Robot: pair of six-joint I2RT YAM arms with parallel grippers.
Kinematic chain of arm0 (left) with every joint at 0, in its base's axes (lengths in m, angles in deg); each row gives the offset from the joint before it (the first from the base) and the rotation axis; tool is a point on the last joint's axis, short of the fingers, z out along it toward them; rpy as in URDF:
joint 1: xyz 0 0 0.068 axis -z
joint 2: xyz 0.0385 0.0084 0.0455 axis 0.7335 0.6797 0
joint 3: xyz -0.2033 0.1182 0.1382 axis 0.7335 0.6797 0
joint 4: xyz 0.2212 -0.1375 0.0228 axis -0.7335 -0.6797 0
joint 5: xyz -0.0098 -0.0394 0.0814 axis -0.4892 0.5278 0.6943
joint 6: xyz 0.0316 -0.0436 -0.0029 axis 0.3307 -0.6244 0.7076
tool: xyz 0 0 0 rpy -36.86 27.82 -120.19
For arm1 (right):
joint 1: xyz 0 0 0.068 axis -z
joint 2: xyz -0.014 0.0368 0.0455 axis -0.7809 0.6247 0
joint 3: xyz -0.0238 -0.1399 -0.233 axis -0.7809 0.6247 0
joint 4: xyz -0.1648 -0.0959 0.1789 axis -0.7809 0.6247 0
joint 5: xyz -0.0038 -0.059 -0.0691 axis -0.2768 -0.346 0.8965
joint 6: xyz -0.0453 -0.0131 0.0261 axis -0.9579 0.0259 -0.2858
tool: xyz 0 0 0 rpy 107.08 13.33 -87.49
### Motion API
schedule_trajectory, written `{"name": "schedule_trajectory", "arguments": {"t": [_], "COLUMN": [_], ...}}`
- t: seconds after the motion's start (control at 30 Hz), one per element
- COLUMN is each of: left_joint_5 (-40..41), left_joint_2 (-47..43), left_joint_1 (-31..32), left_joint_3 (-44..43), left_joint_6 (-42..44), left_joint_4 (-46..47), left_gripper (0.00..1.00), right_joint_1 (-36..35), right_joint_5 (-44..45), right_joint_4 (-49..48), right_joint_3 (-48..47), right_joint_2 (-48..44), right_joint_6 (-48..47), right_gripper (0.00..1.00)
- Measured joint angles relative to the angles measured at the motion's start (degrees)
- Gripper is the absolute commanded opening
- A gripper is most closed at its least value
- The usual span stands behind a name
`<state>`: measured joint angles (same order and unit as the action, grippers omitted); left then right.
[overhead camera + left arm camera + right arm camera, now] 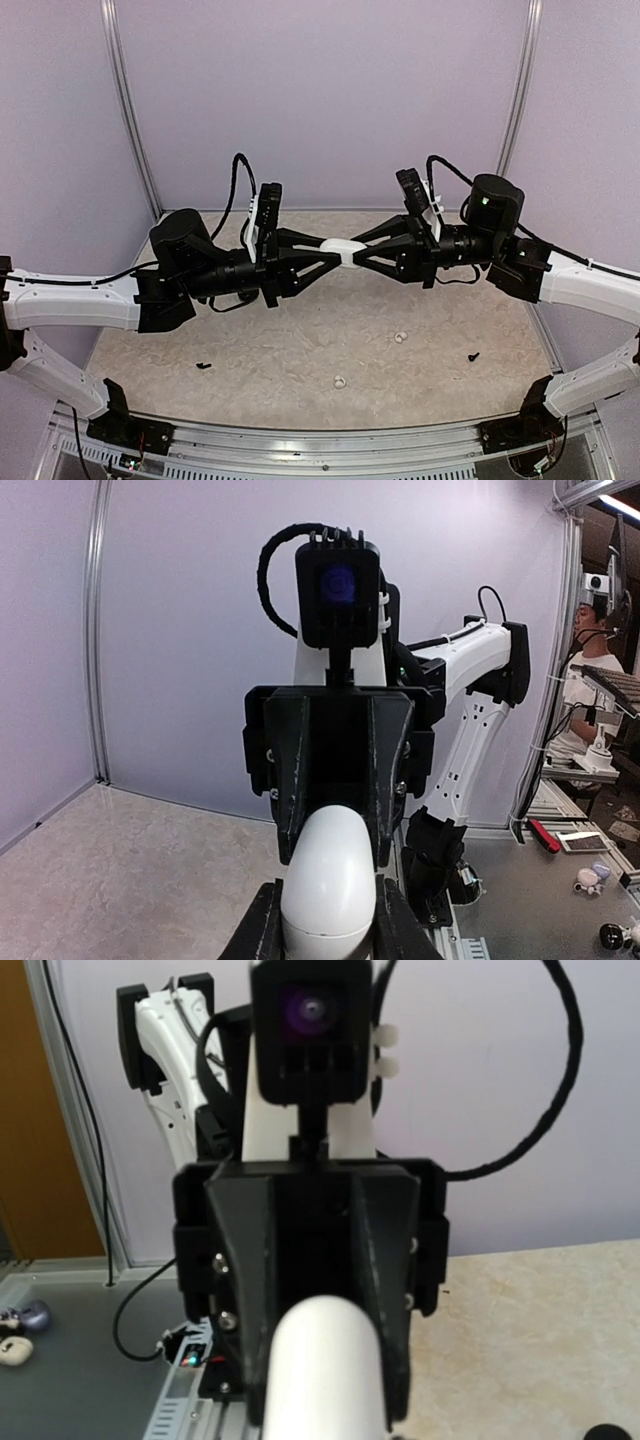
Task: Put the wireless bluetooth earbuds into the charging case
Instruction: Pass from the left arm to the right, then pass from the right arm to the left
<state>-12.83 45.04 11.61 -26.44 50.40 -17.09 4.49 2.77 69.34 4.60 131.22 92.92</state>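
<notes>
The case (343, 250) hangs in mid-air above the middle of the counter (300, 340), pinched from both ends. The left claw (327, 249) is pressed tight on its left end, and the right claw (364, 256) looks closed on the right end. The two claws face each other along one line. This grip is probably meant to pass the case from the left claw to the right; the case looks closed. Both earbuds lie loose on the counter near the arms, one (401, 337) to the right and one (339, 381) nearer. Neither is in the case yet.
</notes>
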Motion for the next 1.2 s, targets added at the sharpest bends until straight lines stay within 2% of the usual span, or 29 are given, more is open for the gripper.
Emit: {"name": "schedule_trajectory", "arguments": {"t": [0.03,0.17,0.37,0.9,1.2], "left_joint_5": [0.00,-0.04,-0.33,-0.44,-0.42], "left_joint_2": [-0.02,-0.07,-0.07,2.19,2.95], "left_joint_1": [0.00,-0.26,-0.22,-0.09,-0.09], "left_joint_3": [0.00,0.00,0.00,-0.26,-0.55], "left_joint_6": [0.09,0.31,0.39,-0.07,-0.28], "left_joint_4": [-0.07,-0.28,-0.31,2.10,2.47], "left_gripper": [0.19,0.37,0.47,0.43,0.32], "right_joint_1": [0.02,0.07,0.07,0.04,0.04], "right_joint_5": [-0.07,-0.09,-0.02,0.50,0.63], "right_joint_4": [0.11,0.26,-0.20,-3.76,-4.15], "right_joint_3": [0.00,-0.04,-0.07,-0.07,-0.07], "right_joint_2": [0.00,0.07,0.17,1.07,1.16], "right_joint_6": [0.02,-0.26,0.28,2.16,2.21], "right_gripper": [0.21,0.18,0.18,0.17,0.17]}}
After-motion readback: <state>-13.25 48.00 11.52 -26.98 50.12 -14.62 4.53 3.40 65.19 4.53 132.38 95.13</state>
